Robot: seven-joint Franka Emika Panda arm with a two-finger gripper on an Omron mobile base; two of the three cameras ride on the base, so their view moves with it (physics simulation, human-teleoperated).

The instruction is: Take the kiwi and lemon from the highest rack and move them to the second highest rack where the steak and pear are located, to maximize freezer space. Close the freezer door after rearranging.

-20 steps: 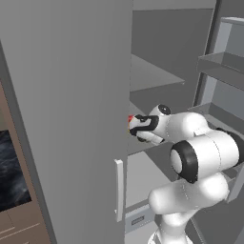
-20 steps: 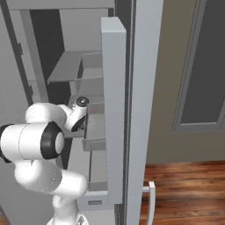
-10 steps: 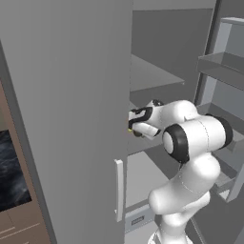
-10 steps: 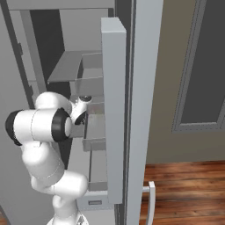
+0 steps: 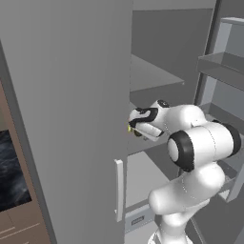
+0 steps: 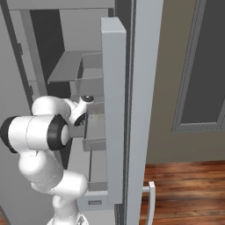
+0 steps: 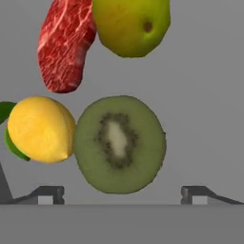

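Four items on grey shelf: kiwi [image 7: 119, 144] touching lemon [image 7: 40, 128] at 9 o'clock; steak [image 7: 64, 45], pear [image 7: 131, 25] cropped at 12; claw [image 7: 123, 193] apart, empty.

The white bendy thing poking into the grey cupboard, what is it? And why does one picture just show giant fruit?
It is a robot arm reaching into a freezer. Two pictures come from cameras behind it, one on each side. The third comes from a camera on its hand, so close that the food looks giant. On the grey shelf lie a cut kiwi, a lemon touching it, a red steak and a green pear. The gripper is its pincer. Its two dark tips stand wide apart, holding nothing.
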